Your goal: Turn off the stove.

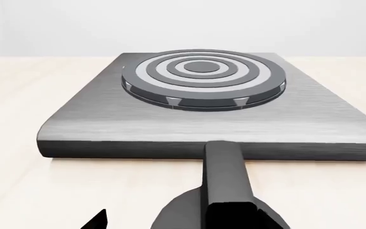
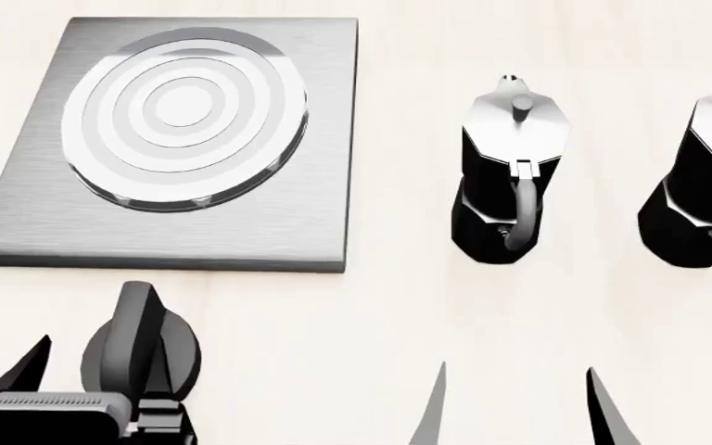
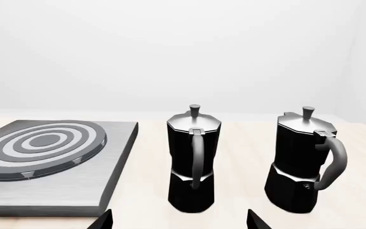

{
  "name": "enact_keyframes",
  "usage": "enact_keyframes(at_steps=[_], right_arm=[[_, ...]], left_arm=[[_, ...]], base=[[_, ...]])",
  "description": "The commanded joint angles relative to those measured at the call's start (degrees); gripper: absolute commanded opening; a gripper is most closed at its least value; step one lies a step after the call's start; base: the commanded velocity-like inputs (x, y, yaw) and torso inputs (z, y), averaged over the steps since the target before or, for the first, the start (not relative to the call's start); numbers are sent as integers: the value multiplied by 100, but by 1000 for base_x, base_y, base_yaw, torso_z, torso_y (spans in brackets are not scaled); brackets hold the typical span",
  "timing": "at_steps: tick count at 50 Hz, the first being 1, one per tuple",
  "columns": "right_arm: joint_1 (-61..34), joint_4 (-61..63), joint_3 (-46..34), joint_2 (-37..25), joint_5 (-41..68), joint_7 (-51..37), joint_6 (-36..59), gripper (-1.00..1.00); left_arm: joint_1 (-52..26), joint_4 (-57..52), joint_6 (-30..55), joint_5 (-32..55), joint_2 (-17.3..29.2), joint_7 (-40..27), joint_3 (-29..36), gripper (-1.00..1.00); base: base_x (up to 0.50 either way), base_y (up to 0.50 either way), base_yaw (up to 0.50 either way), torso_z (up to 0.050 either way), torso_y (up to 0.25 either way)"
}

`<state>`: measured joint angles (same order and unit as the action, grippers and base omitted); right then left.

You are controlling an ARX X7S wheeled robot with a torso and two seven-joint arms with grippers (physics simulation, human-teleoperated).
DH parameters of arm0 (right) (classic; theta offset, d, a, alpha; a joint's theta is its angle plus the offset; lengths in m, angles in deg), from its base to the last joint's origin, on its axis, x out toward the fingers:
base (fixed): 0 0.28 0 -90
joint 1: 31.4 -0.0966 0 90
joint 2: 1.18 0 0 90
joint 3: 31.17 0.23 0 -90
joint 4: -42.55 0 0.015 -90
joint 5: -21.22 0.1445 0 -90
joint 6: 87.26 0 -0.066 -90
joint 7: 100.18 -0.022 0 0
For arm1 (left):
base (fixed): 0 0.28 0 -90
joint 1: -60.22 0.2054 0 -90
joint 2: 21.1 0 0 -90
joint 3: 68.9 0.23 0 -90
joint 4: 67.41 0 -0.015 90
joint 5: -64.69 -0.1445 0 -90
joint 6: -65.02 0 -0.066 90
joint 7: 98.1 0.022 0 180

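Nearest me, my left gripper (image 2: 84, 375) sits at the near left of the table (image 2: 393, 306), its fingers straddling the black knob (image 2: 140, 348); whether they actually press on the knob I cannot tell. To the right, my right gripper (image 2: 517, 408) hangs with its two fingertips spread wide apart and nothing between them. Just beyond the knob lies the stove (image 2: 294, 222), a flat grey slab on the left of the table, with the ringed burner (image 2: 183, 125) on its top. Right of the stove, apart from it, stand two moka pots: the left pot (image 2: 511, 176) and the right pot (image 2: 703, 185), both upright.
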<state>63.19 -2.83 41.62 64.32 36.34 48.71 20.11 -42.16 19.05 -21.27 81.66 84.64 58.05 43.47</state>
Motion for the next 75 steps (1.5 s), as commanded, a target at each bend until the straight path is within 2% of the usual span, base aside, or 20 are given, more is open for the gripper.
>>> enact_keyframes(at_steps=[1,26,75], right_arm=[[0,10,-11,-12,7,-15,0,100],[-33,11,-39,-35,25,-51,16,100],[-28,1,-43,-98,70,-115,-50,100]], left_arm=[[-25,200,116,166,48,-36,-107,100],[247,-324,185,240,220,-256,-195,100],[465,-580,212,324,401,-461,-291,100]], base=[[0,0,0,0,0],[0,0,0,-1,-1],[0,0,0,0,0]])
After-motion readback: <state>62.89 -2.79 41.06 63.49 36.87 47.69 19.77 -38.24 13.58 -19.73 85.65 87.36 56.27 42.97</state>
